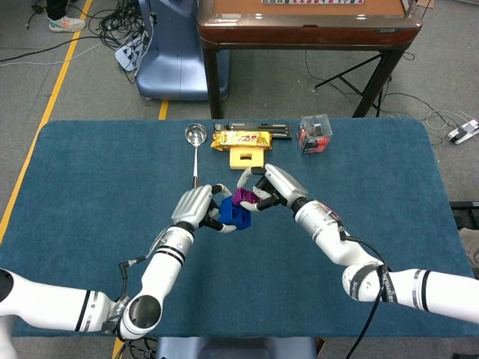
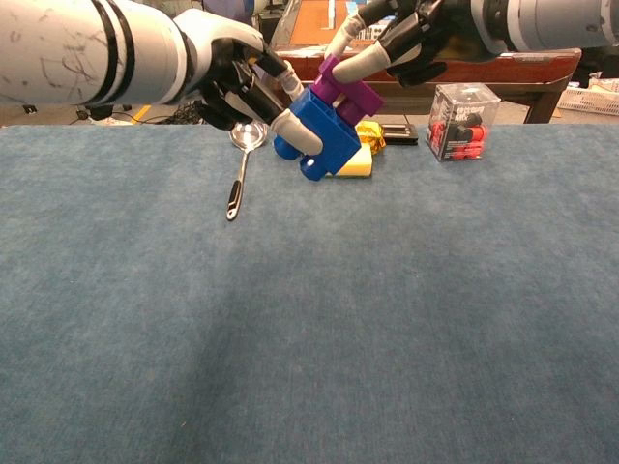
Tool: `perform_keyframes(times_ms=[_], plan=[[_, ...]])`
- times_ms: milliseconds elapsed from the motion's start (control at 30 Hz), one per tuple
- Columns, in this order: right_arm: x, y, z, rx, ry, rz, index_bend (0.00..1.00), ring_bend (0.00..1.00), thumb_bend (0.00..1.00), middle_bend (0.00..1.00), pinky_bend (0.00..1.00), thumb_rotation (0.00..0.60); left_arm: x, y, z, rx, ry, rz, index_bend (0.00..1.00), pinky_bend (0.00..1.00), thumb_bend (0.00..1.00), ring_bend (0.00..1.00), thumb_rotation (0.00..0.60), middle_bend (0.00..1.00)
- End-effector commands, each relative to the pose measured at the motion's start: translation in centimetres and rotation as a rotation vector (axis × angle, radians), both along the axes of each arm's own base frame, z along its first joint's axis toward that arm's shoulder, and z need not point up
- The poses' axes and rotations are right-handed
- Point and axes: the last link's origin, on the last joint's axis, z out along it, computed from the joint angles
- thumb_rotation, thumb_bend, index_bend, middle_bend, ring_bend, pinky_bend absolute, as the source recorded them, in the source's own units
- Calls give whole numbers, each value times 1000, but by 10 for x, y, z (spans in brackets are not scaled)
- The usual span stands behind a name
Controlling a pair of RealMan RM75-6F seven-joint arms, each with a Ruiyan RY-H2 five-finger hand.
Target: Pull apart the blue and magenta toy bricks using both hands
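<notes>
Across the whole work area lies a blue cloth-covered table (image 1: 90, 224), standing on a grey floor crossed by a yellow line (image 1: 52, 101) and loose cables (image 1: 112, 26); beyond its far edge stand a brown wooden table (image 1: 307, 26) and a blue machine base (image 1: 172, 63). Along the far edge, left to right, rest a metal ladle (image 1: 195, 142), a gold snack packet (image 1: 241, 139) with a yellow block (image 1: 248, 156) just near of it, a black flat object (image 1: 278, 129), and a clear plastic box (image 2: 463, 120) containing red and black items that cannot be identified. Above the table centre, the left hand (image 1: 196, 206) has its fingers (image 2: 294, 132) curled around the blue brick (image 2: 322, 135), gripping it. Up and to the right, the right hand (image 1: 275, 187) pinches the magenta brick (image 2: 346, 90) between its fingertips. Both bricks are held tilted, clear of the cloth; the magenta brick sits at the blue brick's upper corner, and whether they touch cannot be determined.
</notes>
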Motion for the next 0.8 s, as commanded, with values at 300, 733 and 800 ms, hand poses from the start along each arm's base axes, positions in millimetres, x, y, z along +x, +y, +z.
perform_keyframes(times_ms=[300, 733, 800], plan=[[-16, 5, 9, -22, 30, 2, 703, 1000, 287, 1000, 1000, 600, -16, -1, -7, -2, 69, -5, 645, 1000, 0, 1000, 600, 1000], [-60, 6, -5, -65, 289, 42, 703, 1000, 288, 1000, 1000, 600, -56, -9, -36, 92, 362, -157, 642, 1000, 0, 1000, 600, 1000], [-65, 6, -9, -68, 342, 58, 703, 1000, 288, 1000, 1000, 600, -62, -11, -42, 104, 405, -187, 638, 1000, 0, 1000, 600, 1000]])
